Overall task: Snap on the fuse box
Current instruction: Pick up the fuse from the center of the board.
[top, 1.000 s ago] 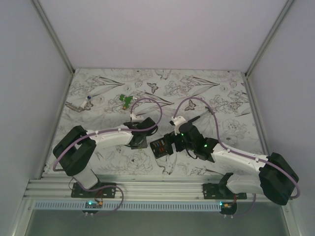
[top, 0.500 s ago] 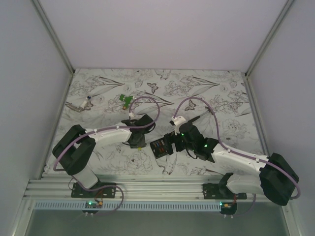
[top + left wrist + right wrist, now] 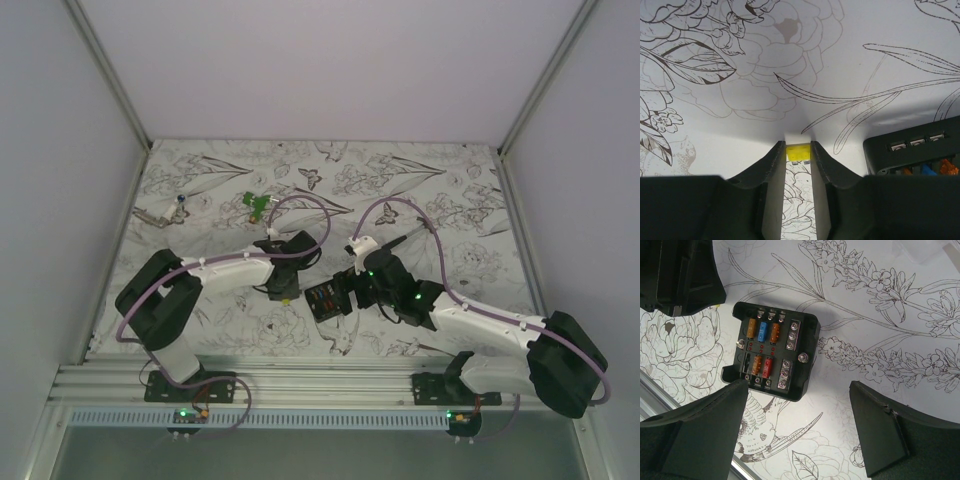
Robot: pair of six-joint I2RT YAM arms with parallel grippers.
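Lying face up on the flower-printed desk [image 3: 420, 180], the small black square plastic fuse box [image 3: 772, 350] sits near the front edge, in the gap between my two arms. Its top is uncovered: I see a row of orange, blue and orange fuses, and below it an orange and a red one beside small metal screw terminals.

My right pincer [image 3: 800, 405] hangs over the box with its fingers spread wide and grasping nothing. The left fingertip [image 3: 735, 395] stands just beside the box's near corner, though I cannot tell whether it touches. The other fingertip is well apart from the box, over bare desk.

My left pincer [image 3: 798, 150] is clenched on a small yellow fuse [image 3: 798, 153], pinched at the very tips of the two black fingers and held low over the desk. From its wrist camera the fuse box [image 3: 912, 150] shows at the right, near the pincer but apart from it. In the overhead view this pincer [image 3: 283, 290] points toward the box [image 3: 322, 298] from the left, and my right pincer [image 3: 345, 290] meets it from the other side.

Farther back on the desk, well apart from all this, lies a small green plastic piece [image 3: 256, 203]. Purple cables [image 3: 410, 215] loop above both my arms.
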